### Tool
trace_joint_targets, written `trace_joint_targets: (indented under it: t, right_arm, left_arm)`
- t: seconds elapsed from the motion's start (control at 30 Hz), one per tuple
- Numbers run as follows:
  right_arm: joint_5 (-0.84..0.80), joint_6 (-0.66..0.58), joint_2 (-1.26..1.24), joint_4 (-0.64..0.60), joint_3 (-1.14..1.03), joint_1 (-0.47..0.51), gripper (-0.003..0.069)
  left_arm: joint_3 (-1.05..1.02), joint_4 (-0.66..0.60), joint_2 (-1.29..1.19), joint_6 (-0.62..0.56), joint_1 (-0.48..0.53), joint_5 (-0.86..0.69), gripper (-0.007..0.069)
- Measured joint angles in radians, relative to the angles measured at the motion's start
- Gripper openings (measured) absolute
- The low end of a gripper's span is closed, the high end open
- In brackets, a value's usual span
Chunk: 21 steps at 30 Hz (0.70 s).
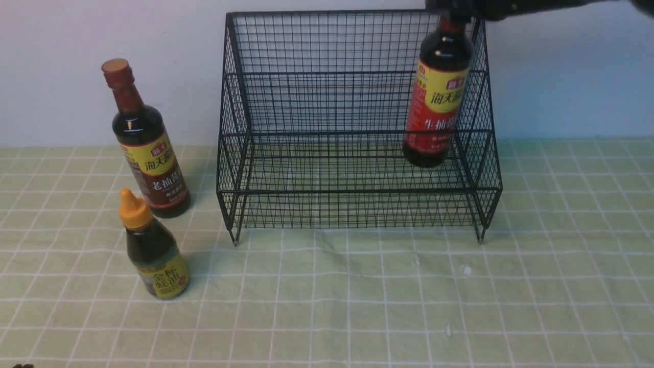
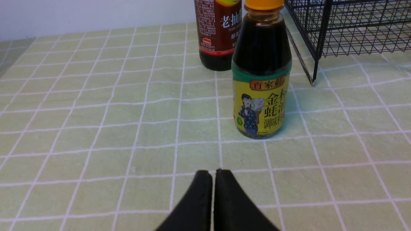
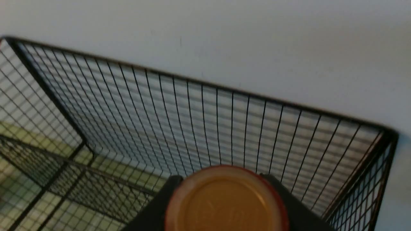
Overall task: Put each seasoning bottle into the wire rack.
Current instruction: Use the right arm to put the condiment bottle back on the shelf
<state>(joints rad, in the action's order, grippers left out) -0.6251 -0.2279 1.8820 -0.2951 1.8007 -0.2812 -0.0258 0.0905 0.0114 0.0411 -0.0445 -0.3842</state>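
The black wire rack [image 1: 317, 102] stands at the back middle of the table. My right gripper [image 1: 452, 15] is shut on the cap of a tall bottle with a yellow-and-red label [image 1: 437, 102] and holds it, slightly tilted, over the rack's right end, its base near the upper tier. The cap [image 3: 226, 200] sits between the fingers [image 3: 160, 202] in the right wrist view. A tall bottle with a yellow-and-brown label [image 1: 145, 148] and a short bottle with an orange nozzle cap [image 1: 152, 253] stand left of the rack. My left gripper [image 2: 213, 173] is shut and empty, short of the short bottle [image 2: 261, 80].
A green checked cloth [image 1: 357, 296] covers the table. A white wall [image 1: 61, 76] rises behind the rack. The rack's front left leg [image 2: 316, 67] stands close to the short bottle in the left wrist view.
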Motion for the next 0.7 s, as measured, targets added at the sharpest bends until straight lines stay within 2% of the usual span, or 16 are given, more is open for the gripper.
trace_joint_targets:
  t: [0.37, 0.47, 0.5, 0.53, 0.7]
  right_arm:
    - [-0.054, 0.000, 0.042, 0.015, 0.009, 0.000, 0.0286]
    - [-0.051, 0.000, 0.024, 0.012, 0.012, 0.000, 0.0387]
    - [-0.051, 0.000, 0.020, 0.012, 0.012, 0.000, 0.0394]
    - [-0.056, 0.000, 0.000, 0.015, 0.012, 0.000, 0.0451]
    - [-0.094, 0.002, -0.081, 0.042, 0.012, 0.000, 0.0513]
  left_arm:
    - [0.000, 0.000, 0.000, 0.000, 0.000, 0.000, -0.0006]
    - [0.000, 0.000, 0.000, 0.000, 0.000, 0.000, -0.0006]
    - [0.000, 0.000, 0.000, 0.000, 0.000, 0.000, -0.0006]
    - [0.000, 0.000, 0.000, 0.000, 0.000, 0.000, -0.0006]
    - [0.000, 0.000, 0.000, 0.000, 0.000, 0.000, -0.0006]
